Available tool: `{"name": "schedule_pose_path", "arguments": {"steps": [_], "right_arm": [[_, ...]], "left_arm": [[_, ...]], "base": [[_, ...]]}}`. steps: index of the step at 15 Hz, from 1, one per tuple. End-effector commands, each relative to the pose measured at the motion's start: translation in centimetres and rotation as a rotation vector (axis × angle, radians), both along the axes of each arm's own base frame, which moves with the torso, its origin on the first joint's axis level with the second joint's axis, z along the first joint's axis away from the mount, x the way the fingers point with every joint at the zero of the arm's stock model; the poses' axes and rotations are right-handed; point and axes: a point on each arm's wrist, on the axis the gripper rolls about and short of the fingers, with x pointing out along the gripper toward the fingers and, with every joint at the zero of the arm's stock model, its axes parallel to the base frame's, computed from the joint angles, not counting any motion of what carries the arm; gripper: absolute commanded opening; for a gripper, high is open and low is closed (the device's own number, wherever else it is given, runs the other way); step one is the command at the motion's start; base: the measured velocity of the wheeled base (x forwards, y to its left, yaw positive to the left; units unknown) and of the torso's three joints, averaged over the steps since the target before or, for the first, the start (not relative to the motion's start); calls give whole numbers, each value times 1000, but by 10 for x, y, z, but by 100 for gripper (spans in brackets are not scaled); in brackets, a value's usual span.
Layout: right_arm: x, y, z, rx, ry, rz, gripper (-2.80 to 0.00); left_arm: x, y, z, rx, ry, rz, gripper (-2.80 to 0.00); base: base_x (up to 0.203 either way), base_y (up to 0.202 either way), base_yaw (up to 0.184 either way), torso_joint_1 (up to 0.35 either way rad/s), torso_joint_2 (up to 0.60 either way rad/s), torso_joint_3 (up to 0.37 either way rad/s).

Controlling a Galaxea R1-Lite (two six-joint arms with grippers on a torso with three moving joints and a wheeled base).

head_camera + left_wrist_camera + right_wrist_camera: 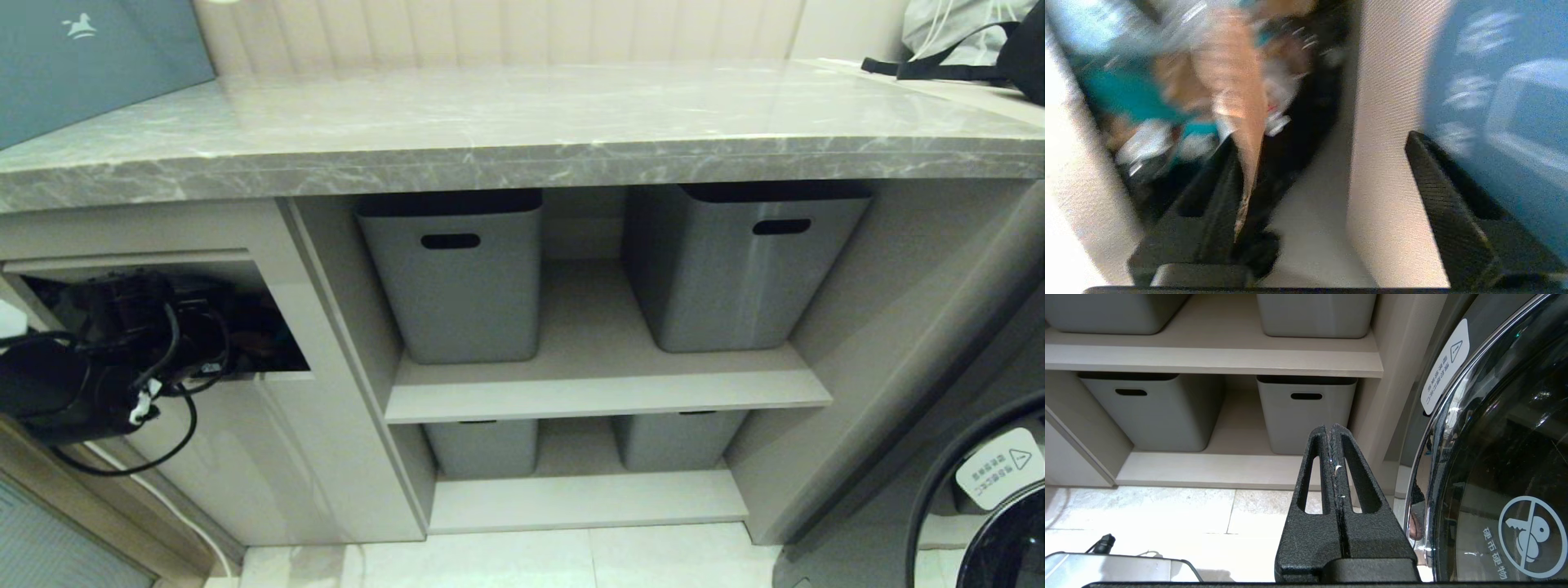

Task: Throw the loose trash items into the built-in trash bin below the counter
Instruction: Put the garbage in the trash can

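My left arm (pixel 82 384) reaches into the dark opening of the built-in trash bin (pixel 269 327) below the grey marble counter (pixel 522 155). In the left wrist view my left gripper (pixel 1327 163) stands open, jaws far apart. A plain tan cardboard scrap (pixel 1233 90) leans loose against one finger (pixel 1220 192), blurred, with nothing pinching it. Beyond it in the bin lies blurred teal and brown trash (pixel 1122 90). The beige flap (pixel 1392 143) with its blue sticker (pixel 1506 102) is beside the other finger. My right gripper (pixel 1329 430) is shut and empty, parked low by the shelves.
Two grey tubs (pixel 457 278) (pixel 735 269) stand on the upper shelf, with two more on the shelf below. A washing machine door (pixel 1004 506) is at the right. On the counter are a blue-green box (pixel 82 57) and a black bag (pixel 1020 49).
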Motion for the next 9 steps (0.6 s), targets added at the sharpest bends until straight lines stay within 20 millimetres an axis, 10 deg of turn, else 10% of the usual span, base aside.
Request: {"name": "schedule_pose_path", "arguments": {"steps": [1, 9], "right_arm": [[0, 0, 0, -1, -1, 1, -280], [0, 0, 0, -1, -1, 1, -280]], "left_arm": [[1, -3, 6, -38, -10, -2, 0], [6, -7, 18, -195, 13, 29, 0]], "base": [[0, 0, 0, 0, 0, 0], [0, 0, 0, 0, 0, 0]]}}
